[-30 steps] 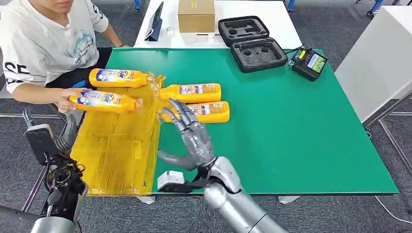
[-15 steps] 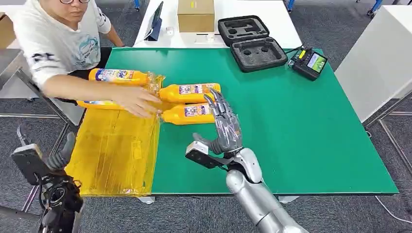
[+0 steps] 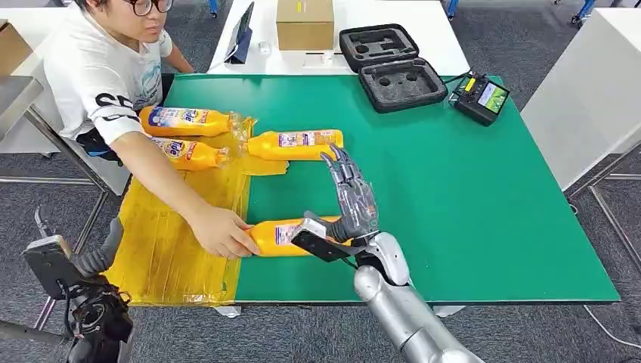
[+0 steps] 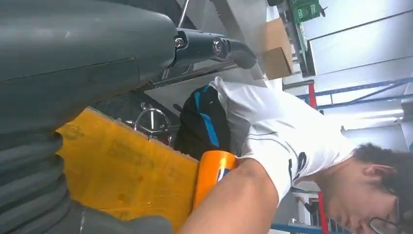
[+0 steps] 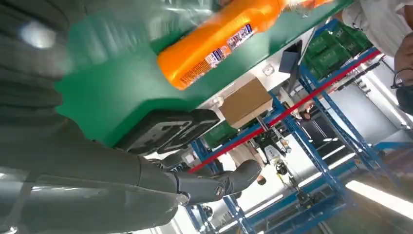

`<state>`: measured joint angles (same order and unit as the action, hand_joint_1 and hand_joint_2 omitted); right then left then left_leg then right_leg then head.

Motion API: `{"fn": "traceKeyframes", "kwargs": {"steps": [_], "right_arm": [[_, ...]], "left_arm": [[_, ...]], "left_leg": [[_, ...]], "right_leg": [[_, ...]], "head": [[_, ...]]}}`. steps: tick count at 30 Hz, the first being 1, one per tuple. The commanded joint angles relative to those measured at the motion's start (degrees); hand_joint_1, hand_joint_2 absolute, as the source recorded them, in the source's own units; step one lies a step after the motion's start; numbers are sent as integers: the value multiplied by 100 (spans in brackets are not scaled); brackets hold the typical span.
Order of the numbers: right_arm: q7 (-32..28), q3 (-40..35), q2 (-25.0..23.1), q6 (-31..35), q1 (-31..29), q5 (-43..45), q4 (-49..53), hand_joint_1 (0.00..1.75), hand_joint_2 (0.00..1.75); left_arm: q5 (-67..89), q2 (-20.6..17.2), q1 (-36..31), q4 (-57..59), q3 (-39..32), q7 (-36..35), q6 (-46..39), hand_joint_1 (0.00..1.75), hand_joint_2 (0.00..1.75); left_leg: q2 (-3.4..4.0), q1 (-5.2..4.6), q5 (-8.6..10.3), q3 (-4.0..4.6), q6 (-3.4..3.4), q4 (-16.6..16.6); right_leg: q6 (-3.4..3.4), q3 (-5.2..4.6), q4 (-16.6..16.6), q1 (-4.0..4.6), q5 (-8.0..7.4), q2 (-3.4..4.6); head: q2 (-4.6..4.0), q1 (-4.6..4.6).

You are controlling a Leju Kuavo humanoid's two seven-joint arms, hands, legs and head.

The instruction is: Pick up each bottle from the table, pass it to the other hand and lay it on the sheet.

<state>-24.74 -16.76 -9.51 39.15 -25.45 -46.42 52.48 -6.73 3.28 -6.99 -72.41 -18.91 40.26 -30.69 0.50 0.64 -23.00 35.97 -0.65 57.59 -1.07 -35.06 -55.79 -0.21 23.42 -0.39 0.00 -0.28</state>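
I see the nearest bottle [image 3: 283, 236] lying low in the frame, long axis left-right, on the green worktop [image 3: 453, 189] beside the yellow sheet [image 3: 181, 227]; a person's hand [image 3: 223, 233] grips its left end. My right hand [image 3: 349, 203] hovers above its right end, fingers spread, holding nothing. My left hand [image 4: 53, 161] is open and empty.

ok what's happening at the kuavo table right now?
A person's hand grips one orange bottle lying on the green table near the front edge, right beside the robot's right hand, which hovers over the table with fingers spread, holding nothing. Two bottles lie on the yellow sheet; another bottle lies on the table beside it. The left hand hangs low off the table's front left corner.
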Motion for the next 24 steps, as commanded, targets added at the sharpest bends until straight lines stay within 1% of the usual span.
{"fn": "traceKeyframes", "kwargs": {"steps": [1, 3, 4, 5, 8, 10, 11, 12, 14, 15, 16, 18, 19, 21, 24], "right_arm": [[14, -24, 49, -77, -280, 26, -491, 0, 175], [16, -52, 56, -126, -295, 35, -523, 0, 175], [49, -126, 78, -282, -326, 45, -580, 0, 175], [138, -181, 96, -400, -343, 19, -603, 0, 175], [544, -466, 170, -1310, -404, -73, -684, 0, 175], [711, -499, 159, -2456, -420, 340, -774, 0, 175], [751, -545, 191, -2622, -426, 357, -785, 0, 175], [857, -523, 187, -2978, -459, 528, -943, 0, 175], [956, -600, 232, -3186, -515, 534, -1117, 0, 175], [1111, -704, 282, -3423, -607, 512, -1354, 0, 175], [1185, -718, 297, -3431, -642, 487, -1444, 0, 175], [1213, -719, 304, -3435, -666, 482, -1508, 0, 175], [1241, -743, 306, -3491, -696, 479, -1585, 0, 175], [1391, -786, 318, -3628, -779, 474, -1796, 0, 175], [1387, -787, 329, -3637, -781, 474, -1814, 0, 175]], "left_arm": [[-49, 110, -7, 122, -79, -34, 22, 0, 175], [-54, 100, -3, 133, -71, -36, 30, 0, 175], [-85, 94, 2, 138, -63, -50, 46, 0, 175], [-94, 87, 8, 132, -52, -50, 55, 0, 175], [-101, 52, 0, 118, -38, -68, 91, 0, 175], [-52, 17, -23, 124, -17, -134, 118, 0, 175], [-28, 3, -43, 150, -4, -166, 121, 0, 175], [-6, -13, -58, 181, 13, -216, 125, 0, 175], [16, -20, -68, 210, 29, -245, 118, 0, 175], [5, -19, -88, 251, 42, -291, 130, 0, 175], [-3, -15, -98, 271, 37, -311, 122, 0, 175], [-5, -10, -86, 265, 35, -319, 117, 0, 175], [-5, -8, -75, 252, 35, -329, 115, 0, 175], [-12, -5, -93, 281, 44, -385, 126, 0, 175], [-12, 2, -99, 287, 48, -389, 125, 0, 175]], "left_leg": [[-2, -2, -7, -22, 0, -4], [-2, -1, -4, -13, 0, -3], [-2, -2, -9, -24, 0, -3], [0, -2, -4, -15, 0, -3], [-1, -1, -5, -16, 0, -4], [-2, -1, -6, -19, 1, -4], [-3, -1, -4, -14, 1, -3], [-5, -1, -9, -28, 1, -5], [-4, 0, -6, -16, 1, -2], [-3, -1, -2, -11, 0, -4], [-5, 0, -9, -25, 0, -3], [-6, -1, -2, -12, 0, -4], [-7, -1, -7, -27, 0, -5], [-4, -3, -3, -14, 0, -3], [-10, 0, -2, -19, 1, -5]], "right_leg": [[0, 21, 3, -2, 7, 3], [0, 12, 2, -2, 4, 2], [0, 23, 2, -2, 9, 4], [0, 14, 2, -3, 4, 3], [1, 15, 3, -1, 5, 3], [1, 19, 3, -1, 6, 3], [1, 14, 2, -1, 5, 1], [2, 28, 3, -1, 10, 1], [1, 17, 2, 0, 6, 1], [0, 11, 4, -1, 3, 0], [1, 26, 3, 0, 10, 1], [0, 13, 4, -1, 3, -3], [0, 28, 4, -2, 9, -2], [0, 14, 2, -3, 4, -1], [1, 20, 6, 0, 5, -6]], "head": [[0, 0], [0, 0], [0, -2], [0, 0], [0, 0], [0, 0], [0, -2], [0, 0], [0, -2], [0, -2], [0, 0], [0, 0], [0, -2], [0, 0], [0, 0]]}}
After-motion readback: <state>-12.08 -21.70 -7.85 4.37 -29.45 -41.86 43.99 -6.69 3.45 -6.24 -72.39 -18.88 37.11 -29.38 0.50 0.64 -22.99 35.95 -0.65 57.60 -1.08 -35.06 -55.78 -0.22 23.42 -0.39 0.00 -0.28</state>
